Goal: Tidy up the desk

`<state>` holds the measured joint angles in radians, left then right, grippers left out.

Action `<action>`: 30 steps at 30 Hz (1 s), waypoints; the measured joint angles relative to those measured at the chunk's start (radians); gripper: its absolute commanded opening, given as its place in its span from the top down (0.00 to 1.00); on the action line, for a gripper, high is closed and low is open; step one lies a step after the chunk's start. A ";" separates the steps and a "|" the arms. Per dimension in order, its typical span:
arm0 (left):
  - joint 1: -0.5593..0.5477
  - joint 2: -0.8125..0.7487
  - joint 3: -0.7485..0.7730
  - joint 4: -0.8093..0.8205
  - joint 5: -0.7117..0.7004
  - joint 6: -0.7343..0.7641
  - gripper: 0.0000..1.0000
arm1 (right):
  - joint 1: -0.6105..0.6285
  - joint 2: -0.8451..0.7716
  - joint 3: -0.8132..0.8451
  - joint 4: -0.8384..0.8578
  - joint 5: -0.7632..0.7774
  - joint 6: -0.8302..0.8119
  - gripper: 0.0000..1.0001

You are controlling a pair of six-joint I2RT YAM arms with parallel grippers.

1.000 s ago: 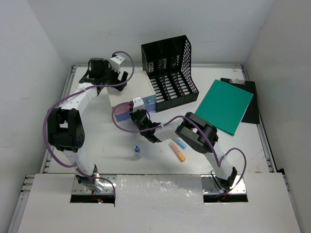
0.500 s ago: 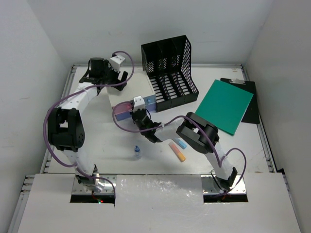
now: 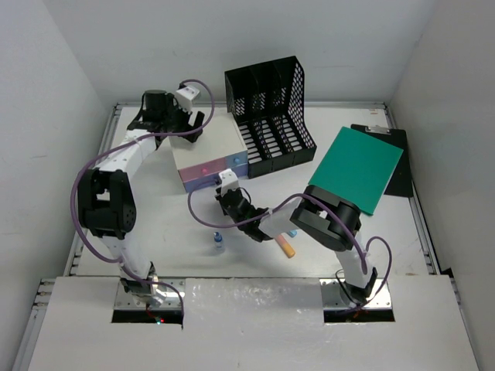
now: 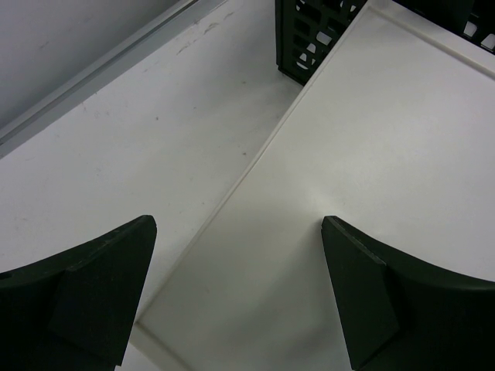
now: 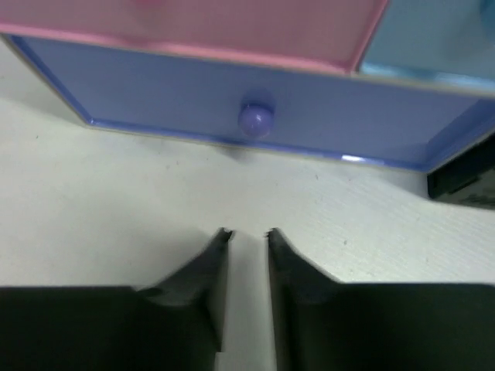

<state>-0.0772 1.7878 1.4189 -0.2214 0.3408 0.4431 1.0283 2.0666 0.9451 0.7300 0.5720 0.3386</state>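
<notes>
The white desk (image 3: 155, 224) holds a small white-topped drawer box (image 3: 207, 147) with pink, blue and purple drawer fronts. My left gripper (image 3: 189, 128) is open and empty above the box's back left corner; in the left wrist view its jaws (image 4: 237, 224) stand wide apart over the box top (image 4: 371, 154). My right gripper (image 3: 226, 191) is low on the desk just in front of the box. In the right wrist view its jaws (image 5: 246, 234) are nearly together with nothing between them, short of the purple drawer's knob (image 5: 255, 118).
A black mesh file organizer (image 3: 271, 108) stands right of the box. A green folder (image 3: 357, 166) lies on a black clipboard (image 3: 396, 174) at the right. A small blue-capped bottle (image 3: 219, 243) and an orange marker (image 3: 286, 247) lie near the front.
My right gripper has drawn back from the drawer box's front toward the near edge, and the drawer fronts now show. The left arm has hardly moved.
</notes>
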 measured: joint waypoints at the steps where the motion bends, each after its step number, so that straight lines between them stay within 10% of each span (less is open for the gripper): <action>1: 0.000 0.000 0.001 0.000 0.000 0.000 0.13 | -0.001 0.003 0.011 -0.005 0.000 -0.006 0.67; 30: 0.000 0.015 0.014 0.009 -0.003 0.000 0.13 | -0.053 0.176 0.274 -0.043 0.048 -0.042 0.77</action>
<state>-0.0772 1.8030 1.4330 -0.2127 0.3378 0.4431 0.9752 2.2425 1.2194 0.6865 0.6201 0.2966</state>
